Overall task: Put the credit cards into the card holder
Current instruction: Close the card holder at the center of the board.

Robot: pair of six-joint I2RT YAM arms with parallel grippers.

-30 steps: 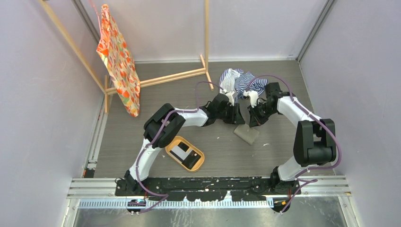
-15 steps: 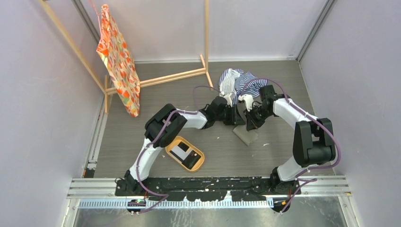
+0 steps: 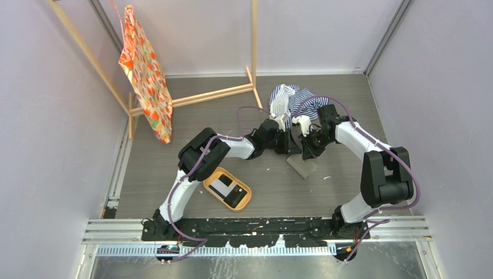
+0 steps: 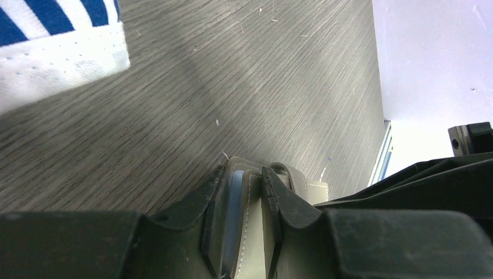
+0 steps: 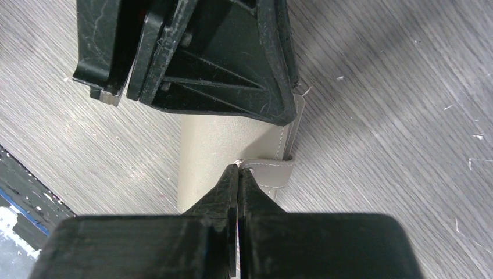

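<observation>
Both grippers have drawn in over the card holder (image 3: pixel 301 167), which sits nudged slightly left on the grey table (image 3: pixel 174 145). My left gripper (image 4: pixel 243 174) clamps its edge, with blue-grey lining showing between the fingers. My right gripper (image 5: pixel 238 168) is closed tight, its tips at the snap strap. Striped cloth (image 3: pixel 293 100) lies just beyond, and the orange tray (image 3: pixel 249 199) is well apart.

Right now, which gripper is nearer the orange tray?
Left. The left gripper grips the card holder, beyond and right of the orange tray; the right gripper is farther right, at the holder's other side.
</observation>
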